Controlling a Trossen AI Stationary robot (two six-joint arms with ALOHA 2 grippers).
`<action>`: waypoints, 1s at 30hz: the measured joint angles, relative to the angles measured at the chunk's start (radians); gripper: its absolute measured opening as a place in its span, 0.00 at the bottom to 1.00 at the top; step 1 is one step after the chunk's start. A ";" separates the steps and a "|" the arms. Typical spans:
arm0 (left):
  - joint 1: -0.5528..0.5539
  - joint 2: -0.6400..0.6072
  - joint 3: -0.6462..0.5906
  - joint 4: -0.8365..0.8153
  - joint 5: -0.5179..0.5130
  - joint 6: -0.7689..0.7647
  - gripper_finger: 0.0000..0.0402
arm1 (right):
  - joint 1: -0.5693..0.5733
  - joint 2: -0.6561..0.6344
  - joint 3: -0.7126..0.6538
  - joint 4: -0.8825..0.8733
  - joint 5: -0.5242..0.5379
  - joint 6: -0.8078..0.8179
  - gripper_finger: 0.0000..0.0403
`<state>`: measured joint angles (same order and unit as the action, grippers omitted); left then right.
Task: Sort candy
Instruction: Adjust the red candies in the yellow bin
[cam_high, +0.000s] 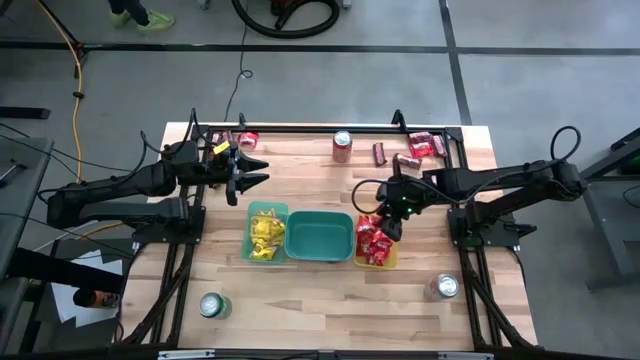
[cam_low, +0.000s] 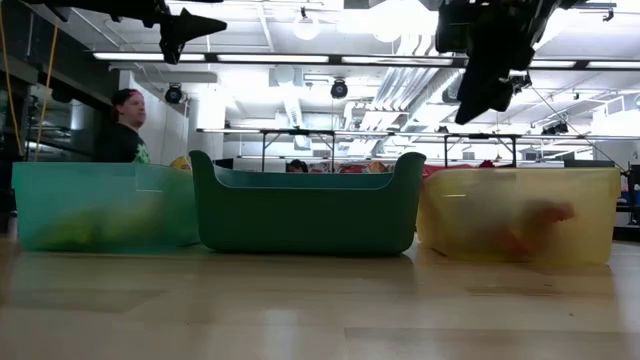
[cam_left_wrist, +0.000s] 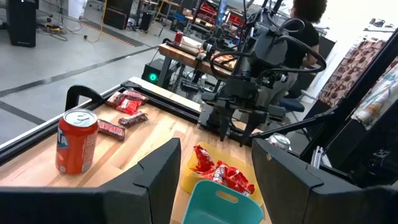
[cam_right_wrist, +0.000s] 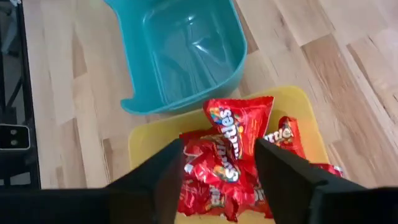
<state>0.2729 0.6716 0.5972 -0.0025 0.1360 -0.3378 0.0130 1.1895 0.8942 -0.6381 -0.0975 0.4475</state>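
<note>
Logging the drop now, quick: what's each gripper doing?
Left gripper: jaws open, empty, above the table's back left.
Right gripper: jaws open, empty, over the red packets in the yellow bin.

high view looks straight down; low view sits at table height, close to the teal bin (cam_low: 305, 205); both wrist views share the yellow bin (cam_right_wrist: 298, 109) at the table's 3 o'clock

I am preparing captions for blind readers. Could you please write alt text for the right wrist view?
The right pincer, open and empty, hangs over a yellow bin full of red candy packets. Next to it on the wooden table stands an empty teal bin.
</note>
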 joint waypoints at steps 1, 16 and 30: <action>0.000 0.000 0.000 0.000 0.000 0.000 0.46 | -0.001 -0.002 0.002 -0.009 0.000 0.000 0.50; 0.001 0.000 0.000 -0.001 0.000 0.000 0.46 | -0.011 0.121 0.008 -0.233 0.184 0.128 0.05; 0.001 0.000 0.000 -0.001 0.000 0.000 0.46 | 0.032 0.305 0.008 -0.155 0.163 0.129 0.01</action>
<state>0.2737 0.6716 0.5972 -0.0038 0.1360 -0.3374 0.0454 1.4940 0.9020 -0.7928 0.0657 0.5769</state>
